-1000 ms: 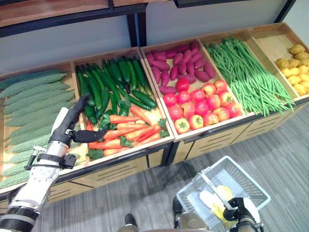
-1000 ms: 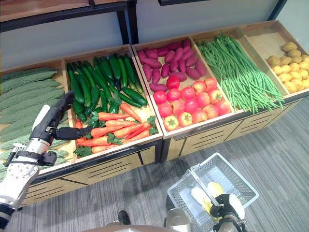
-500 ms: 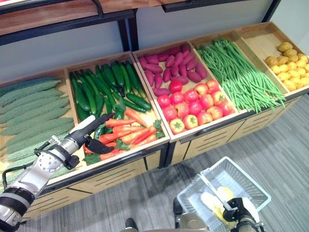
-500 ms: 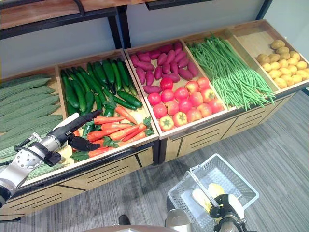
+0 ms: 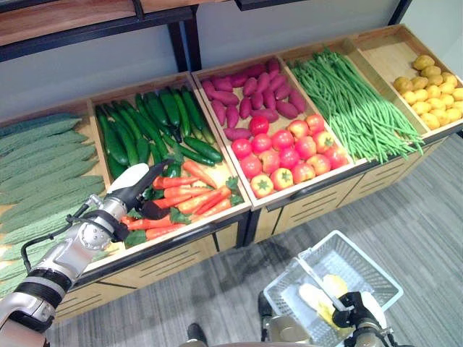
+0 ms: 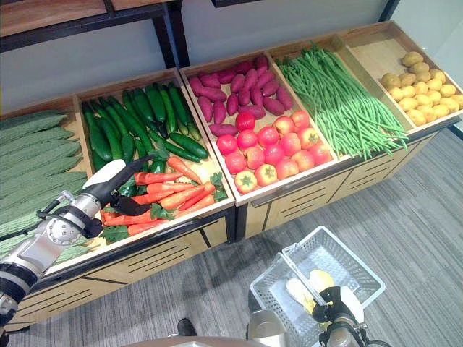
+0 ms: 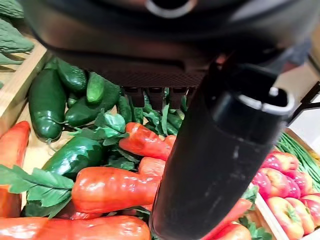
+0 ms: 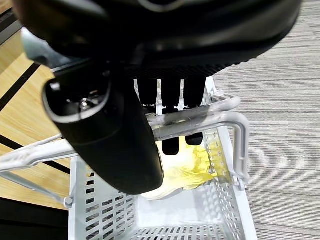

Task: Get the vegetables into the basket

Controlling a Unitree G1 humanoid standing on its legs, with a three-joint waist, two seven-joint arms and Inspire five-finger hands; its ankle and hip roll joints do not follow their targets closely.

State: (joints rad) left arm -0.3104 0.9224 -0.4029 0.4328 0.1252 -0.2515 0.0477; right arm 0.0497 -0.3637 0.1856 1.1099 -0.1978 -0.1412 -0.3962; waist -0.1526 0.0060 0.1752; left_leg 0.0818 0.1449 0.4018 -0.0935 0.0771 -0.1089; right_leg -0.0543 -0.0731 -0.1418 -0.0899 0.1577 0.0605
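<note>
Left robot hand (image 5: 134,189) over the orange carrots (image 5: 189,199)
Its fingers reach out straight, grasping nothing; right robot hand (image 8: 117,127) is clenched round the handle of the pale grey plastic basket (image 5: 365,278), which hangs below the apples' crate front.

Grey striped carpet floor (image 5: 419,217) from 3 to 6 o'clock. Across the middle, a long pale wooden display stand (image 5: 318,206) split by wooden dividers (image 6: 179,87) into sloping bins, with slotted front panels (image 6: 155,253) below. At 12 o'clock, a plain grey wall (image 5: 87,72) under a dark-framed wooden shelf (image 5: 65,14).
</note>
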